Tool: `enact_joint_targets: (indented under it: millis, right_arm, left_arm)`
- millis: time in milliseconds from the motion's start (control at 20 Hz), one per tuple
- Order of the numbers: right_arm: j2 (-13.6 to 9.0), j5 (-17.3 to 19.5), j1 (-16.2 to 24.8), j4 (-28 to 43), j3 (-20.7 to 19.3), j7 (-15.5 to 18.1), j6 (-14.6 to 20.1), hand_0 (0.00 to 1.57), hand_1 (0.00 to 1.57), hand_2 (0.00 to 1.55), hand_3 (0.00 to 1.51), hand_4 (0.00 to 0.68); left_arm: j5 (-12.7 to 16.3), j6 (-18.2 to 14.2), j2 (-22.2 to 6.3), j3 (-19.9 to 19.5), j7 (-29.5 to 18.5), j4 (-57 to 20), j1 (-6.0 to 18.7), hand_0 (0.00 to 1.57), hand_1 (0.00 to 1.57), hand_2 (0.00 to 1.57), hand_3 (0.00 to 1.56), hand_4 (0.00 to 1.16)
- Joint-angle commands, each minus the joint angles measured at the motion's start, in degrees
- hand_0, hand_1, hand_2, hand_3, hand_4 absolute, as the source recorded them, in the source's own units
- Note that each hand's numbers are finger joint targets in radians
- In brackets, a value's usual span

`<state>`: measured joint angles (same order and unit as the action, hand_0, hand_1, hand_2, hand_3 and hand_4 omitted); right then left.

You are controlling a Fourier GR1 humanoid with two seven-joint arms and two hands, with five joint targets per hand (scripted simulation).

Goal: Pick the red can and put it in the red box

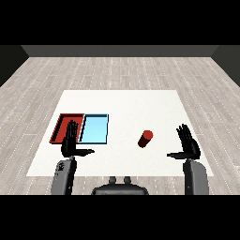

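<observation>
Two robot hands in frame, both empty. Going left to right:

Red tray [62, 123] sits at mid-left of the frame, long axis running up-frame, touching the light blue tray [95, 129] along its right edge.

Left robot hand [71, 140] is at lower left, fingers straight and spread, thumb out to the right, holding nothing. It overlaps the near edge of the red tray in this view; can't tell whether it touches.

Red can [145, 138] lies just right of frame centre on the white worktop [122, 103], well apart from both trays and both hands. It stands upright, round top face showing: it only looks slanted because of the camera's perspective, upper end toward upper right, lower end toward lower left.

Right robot hand [188, 143] is at lower right, fingers straight and apart, thumb pointing left toward the can, nothing in it.

Key relation: the can is left of the right hand at about the same height in frame, and clearly nearer to it than to the left hand. My read: the right hand takes the pick, moving left, and should close across the upright axis, not along it. Then a long carry left over the blue tray to the red one. Pick not yet started.
</observation>
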<state>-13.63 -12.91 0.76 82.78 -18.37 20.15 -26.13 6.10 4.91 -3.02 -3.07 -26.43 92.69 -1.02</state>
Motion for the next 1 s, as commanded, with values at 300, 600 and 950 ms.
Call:
enact_joint_targets:
  millis: [300, 600, 950]
  right_arm:
    - [2.84, -1.98, -0.94, -0.95, 2.29, -4.29, 0.43, 0.0, 0.0, 0.0, 0.0, 0.0]
    - [6.49, -0.47, -5.98, -8.88, 4.57, -2.27, 3.38, 0.0, 0.0, 0.0, 0.0, 0.0]
    - [6.68, -0.96, -6.24, -9.18, 6.08, -3.69, 4.15, 0.0, 0.0, 0.0, 0.0, 0.0]
  left_arm:
    - [0.61, 0.46, -0.13, -0.53, 1.19, -1.77, 2.29, 0.0, 0.0, 0.0, 0.0, 0.0]
    - [-0.57, -0.81, 1.66, 1.25, 0.71, 2.5, -1.91, 0.0, 0.0, 0.0, 0.0, 0.0]
    - [-2.22, -1.93, 1.57, 2.34, 3.6, 4.24, -2.15, 0.0, 0.0, 0.0, 0.0, 0.0]
